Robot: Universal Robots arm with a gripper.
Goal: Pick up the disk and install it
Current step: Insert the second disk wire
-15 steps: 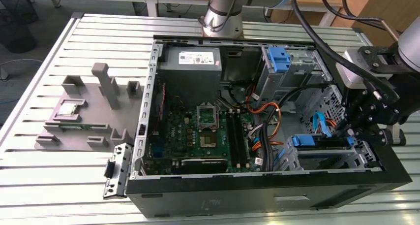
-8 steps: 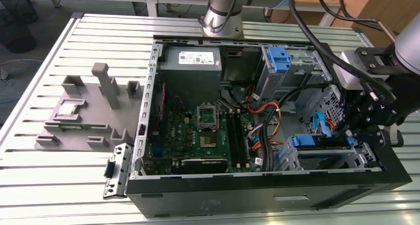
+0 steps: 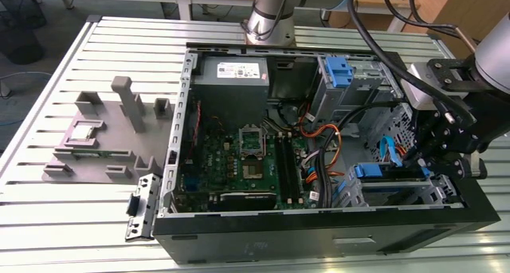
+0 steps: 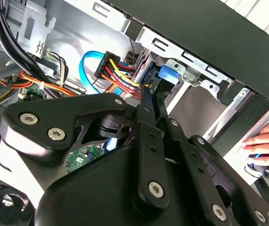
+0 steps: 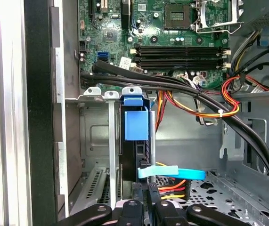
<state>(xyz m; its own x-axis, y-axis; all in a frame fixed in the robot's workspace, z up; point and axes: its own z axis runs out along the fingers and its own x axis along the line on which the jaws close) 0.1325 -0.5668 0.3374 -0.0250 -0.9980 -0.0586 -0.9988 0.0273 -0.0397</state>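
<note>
Just beyond tool [image 5: 148, 207]: disk [image 5: 135, 125], caged.

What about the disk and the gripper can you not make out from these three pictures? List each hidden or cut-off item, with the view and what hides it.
- The disk: first wrist view shows it edge-on in the drive cage; its label face is hidden.
- The gripper: second wrist view, its own black linkage covers the contact with the disk.
- The disk's lower end: exterior view, the gripper and the case wall block it.
- A hand: second wrist view, cut off by the picture's edge.
</note>
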